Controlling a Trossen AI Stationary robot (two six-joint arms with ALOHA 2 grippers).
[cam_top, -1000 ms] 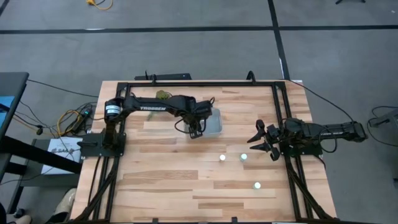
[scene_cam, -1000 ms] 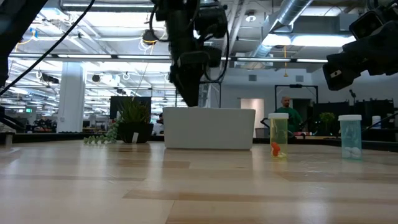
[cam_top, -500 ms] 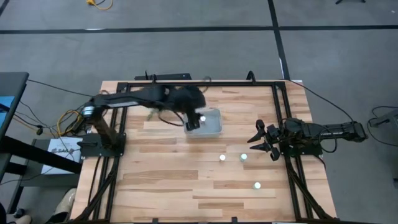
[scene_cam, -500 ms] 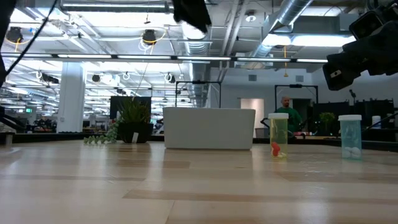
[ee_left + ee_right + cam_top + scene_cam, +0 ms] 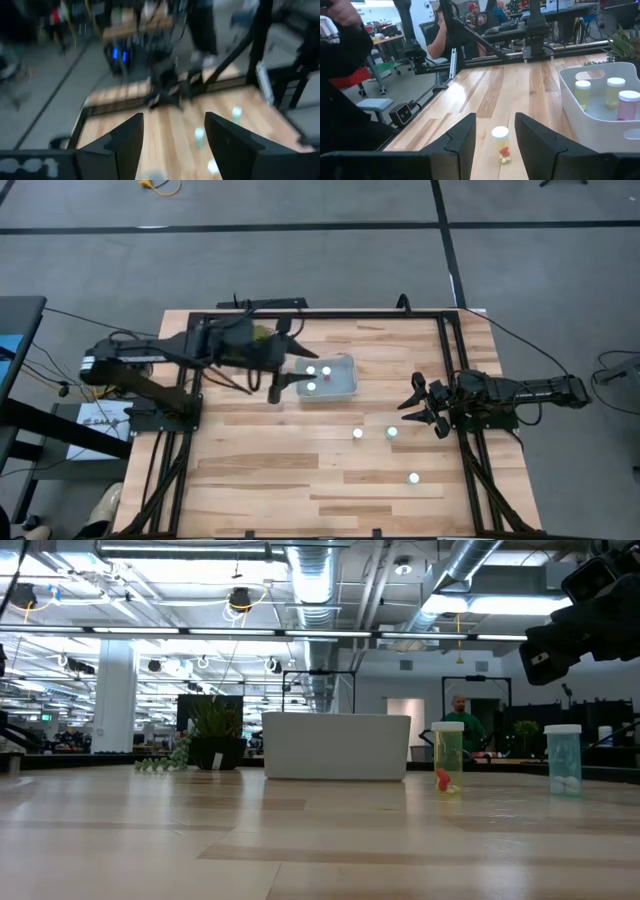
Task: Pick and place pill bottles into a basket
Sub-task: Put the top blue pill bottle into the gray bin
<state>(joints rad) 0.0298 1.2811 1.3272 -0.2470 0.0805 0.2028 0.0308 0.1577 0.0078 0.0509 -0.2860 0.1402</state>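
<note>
The pale blue-grey basket (image 5: 343,383) stands at the table's middle, toward the far edge, with three white-capped pill bottles (image 5: 311,370) inside; they also show in the right wrist view (image 5: 616,90). Three more bottles stand upright on the table: two side by side (image 5: 358,434) (image 5: 393,432) and one nearer (image 5: 413,477). My left gripper (image 5: 288,372) is open and empty, above the table just left of the basket. My right gripper (image 5: 420,405) is open and empty at the table's right edge; a bottle (image 5: 500,144) stands some way in front of it.
A black metal frame (image 5: 330,312) runs around the table. A potted green plant stands at the far edge, behind my left arm. In the low view the basket (image 5: 335,745) and two bottles (image 5: 448,755) (image 5: 563,758) show. People sit beyond the table (image 5: 442,30).
My left gripper has gone up from the basket's left end, out of the low view. The bottle caps in the basket, hidden under it before, now show.
</note>
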